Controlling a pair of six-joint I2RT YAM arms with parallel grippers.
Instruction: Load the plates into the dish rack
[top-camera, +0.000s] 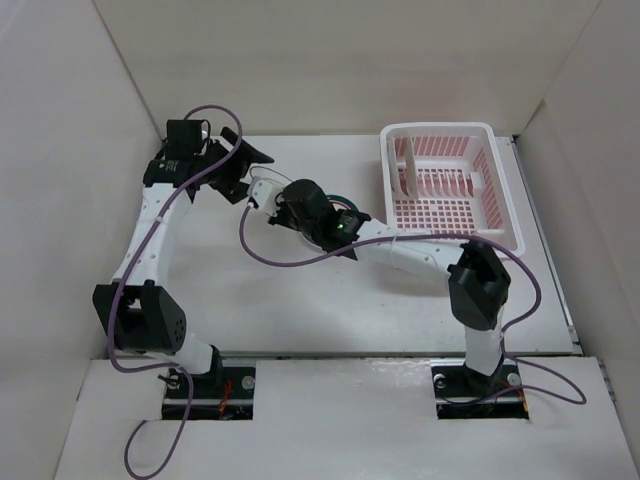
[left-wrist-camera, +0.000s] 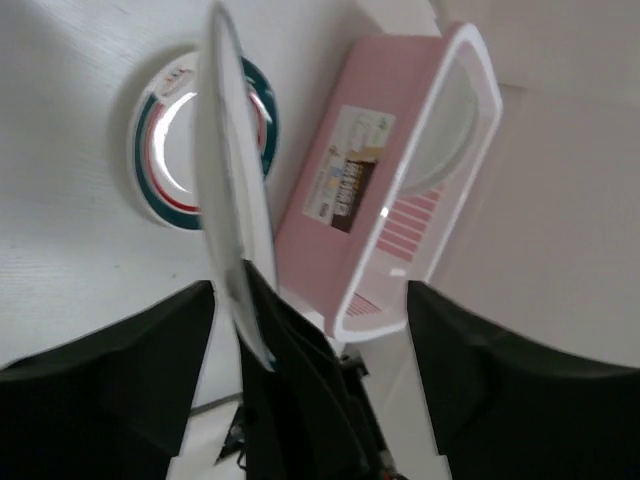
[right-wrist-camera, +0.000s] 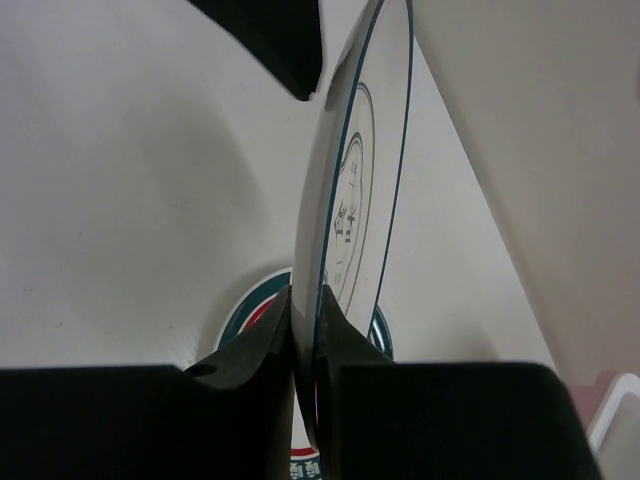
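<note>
A rectangular sticker is showing on the pink outer wall of the dish rack. It is carrying a pale picture and dark blocks of print, all too blurred to read. A printed stamp is sitting on the face of the upright plate, looking like a few stacked characters inside a ring, but not legible. Tiny marks are dotting the white rim of the flat plate, too small to make out. Nothing is reading clearly as a word or number.
</note>
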